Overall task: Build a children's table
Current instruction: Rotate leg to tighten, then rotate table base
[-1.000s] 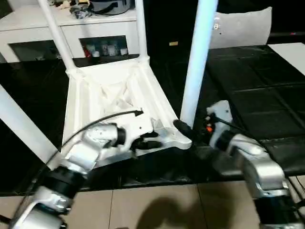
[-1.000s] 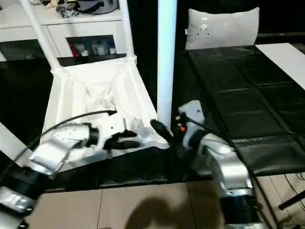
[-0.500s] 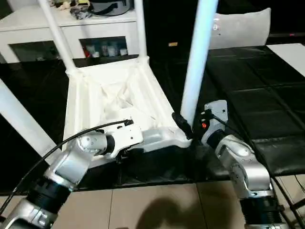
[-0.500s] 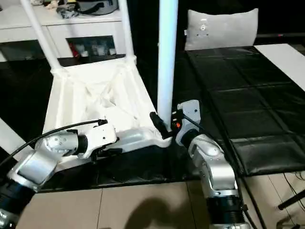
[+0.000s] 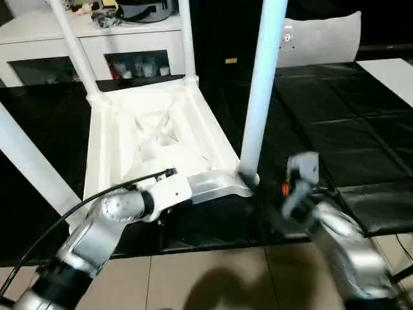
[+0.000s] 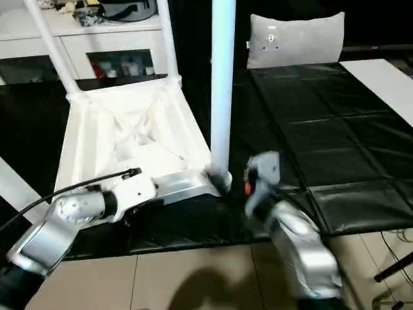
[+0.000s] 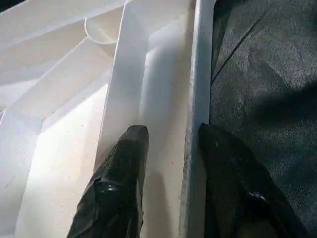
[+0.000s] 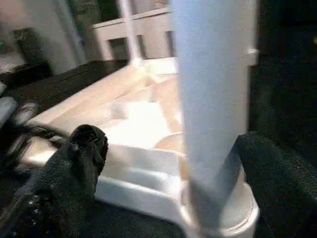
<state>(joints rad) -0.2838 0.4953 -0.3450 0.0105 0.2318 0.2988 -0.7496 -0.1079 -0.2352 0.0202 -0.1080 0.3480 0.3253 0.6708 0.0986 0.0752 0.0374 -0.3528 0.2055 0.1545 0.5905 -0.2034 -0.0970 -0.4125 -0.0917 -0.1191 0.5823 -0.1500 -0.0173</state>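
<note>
The table [image 5: 155, 139] lies upside down on black mats [image 5: 348, 123] — all white, ribbed underside up, four long legs poking upward. Left gripper [image 7: 171, 148] has its fingers straddling the near rim, one each side. Right gripper [image 8: 173, 163] — fingers spread wide around the near-right leg [image 5: 261, 90], not touching.

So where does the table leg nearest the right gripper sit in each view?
Left eye view: the near right leg rises right of centre.
Right eye view: at centre.
Left wrist view: not in it.
Right wrist view: the wide column between the fingers.
Shared landmark: the corner socket at its base.
</note>
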